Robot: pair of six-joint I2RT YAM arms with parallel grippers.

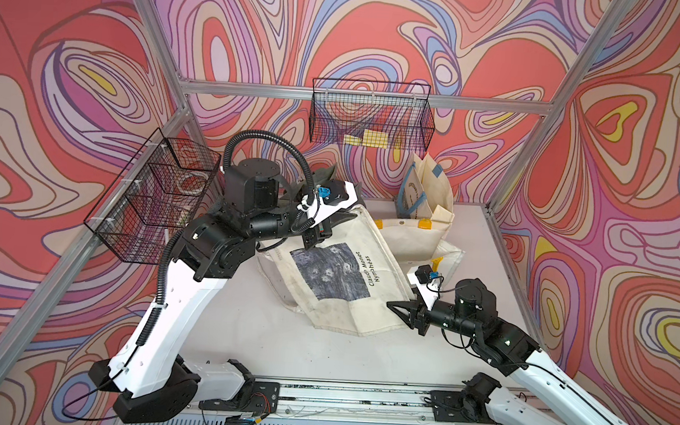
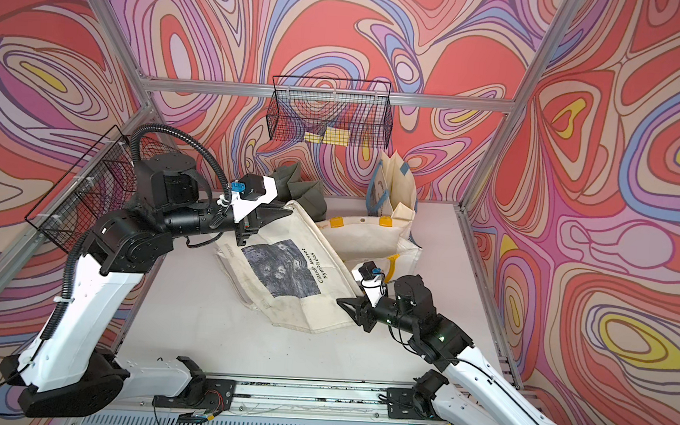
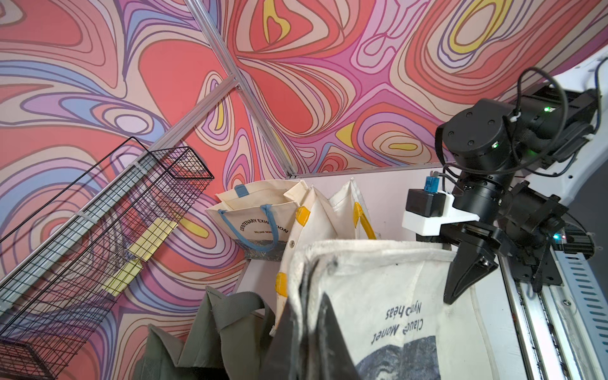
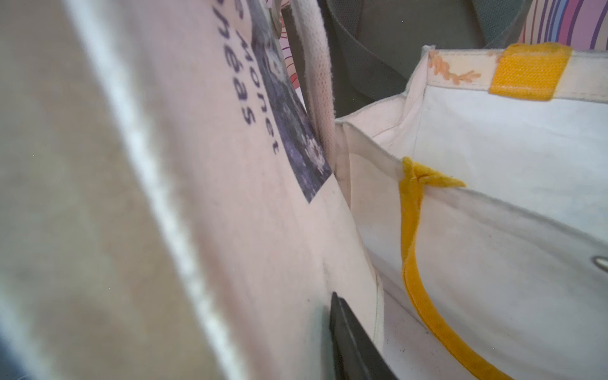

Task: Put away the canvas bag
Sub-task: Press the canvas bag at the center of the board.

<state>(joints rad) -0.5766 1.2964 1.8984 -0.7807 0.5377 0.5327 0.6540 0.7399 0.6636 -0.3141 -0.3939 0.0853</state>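
The Monet canvas bag sprawls over the middle of the counter. Its top hem is raised toward the back edge and its lower end trails toward the front edge. The left end effector is closed on that raised hem, pinching the cloth. The right end effector touches the bag's lower side edge. Its jaws stand partway apart, and I cannot tell whether any cloth lies between them.

The likely home is the back right corner. There a yellow-handled tote lies open just beside the Monet bag, with a blue-handled tote upright behind it. The right side should get a definite bite on the lower edge before anything lifts, because a bag held by one corner will probably hang and drag. Both ends should then rise together and fold the bag toward the tote's mouth, keeping loose cloth from snagging on its rim.

The front half of the counter is bare and would suit a regrasp. Behind the left end effector, a grey-green bag crowds the back edge. The back-wall wire basket hangs above the middle of the back edge, and the right frame post stands near the right arm's swing.
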